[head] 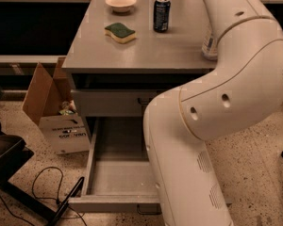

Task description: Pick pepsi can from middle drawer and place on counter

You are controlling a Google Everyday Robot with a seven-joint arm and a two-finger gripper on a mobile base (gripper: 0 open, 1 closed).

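Note:
The pepsi can (161,14), dark blue with a silver top, stands upright on the counter (146,48) near its back edge. Nothing touches it. The middle drawer (115,178) is pulled open at the bottom of the cabinet, and the part of its tray that shows is bare. My white arm (226,102) rises from the lower middle, bends over the counter's right side and leaves the frame at the top. My gripper is out of view beyond that top edge.
A green-and-yellow sponge (120,32) and a pale bowl (120,3) sit on the counter left of the can. A bottle (208,45) is half hidden behind my arm. An open cardboard box (56,114), a black cable (42,187) and a black stand (4,154) are on the floor at left.

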